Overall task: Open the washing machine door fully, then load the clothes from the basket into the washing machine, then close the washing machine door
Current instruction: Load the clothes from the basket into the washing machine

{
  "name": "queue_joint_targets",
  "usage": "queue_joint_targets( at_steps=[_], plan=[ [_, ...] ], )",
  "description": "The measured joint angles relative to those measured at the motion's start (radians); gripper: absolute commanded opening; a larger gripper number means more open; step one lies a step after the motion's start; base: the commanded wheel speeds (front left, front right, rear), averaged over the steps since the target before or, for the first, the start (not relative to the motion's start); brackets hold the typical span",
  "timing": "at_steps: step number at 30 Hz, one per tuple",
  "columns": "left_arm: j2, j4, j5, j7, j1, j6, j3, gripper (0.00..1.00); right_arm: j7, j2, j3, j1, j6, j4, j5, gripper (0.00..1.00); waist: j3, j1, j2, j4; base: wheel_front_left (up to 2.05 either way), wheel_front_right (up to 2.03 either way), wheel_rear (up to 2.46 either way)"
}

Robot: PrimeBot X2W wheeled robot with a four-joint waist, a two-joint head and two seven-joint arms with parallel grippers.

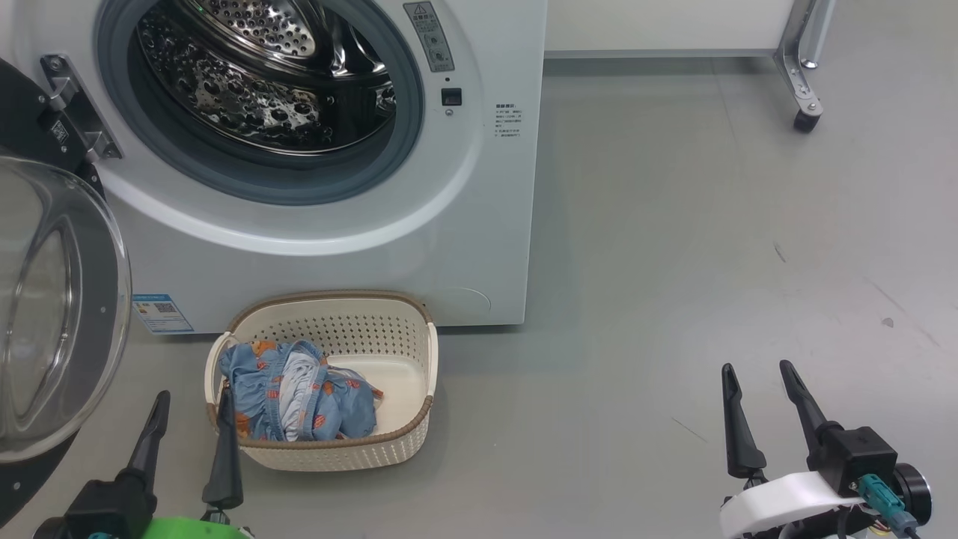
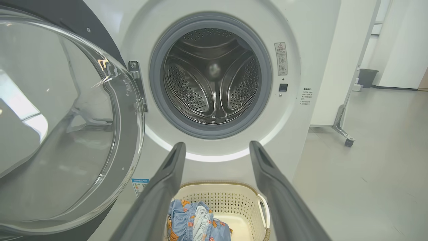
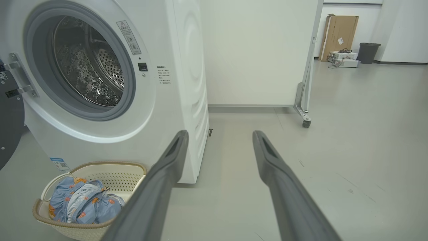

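Door (image 1: 52, 314) open at the washer's (image 1: 337, 254) left, clothes (image 1: 299, 400) lie in the basket (image 1: 359, 329) just before it; our left gripper (image 1: 192, 394) and right gripper (image 1: 756, 367) hover, jaws spread, holding nothing.

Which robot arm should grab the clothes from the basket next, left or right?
Left. The left gripper is open right beside the basket, near the clothes. The right gripper is far off over the floor. The washing machine door already stands open.
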Motion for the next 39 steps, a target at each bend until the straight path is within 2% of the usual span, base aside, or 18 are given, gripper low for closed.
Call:
queue_joint_targets(
  at_steps=[39],
  plan=[
    [0.000,-0.004,-0.019,0.000,-0.003,0.000,0.063,1.00,0.000,0.000,0.007,-0.019,-0.008,-0.002,0.020,1.00,0.045,0.0000,0.0000,0.012,0.86,-0.86,0.00]
  ],
)
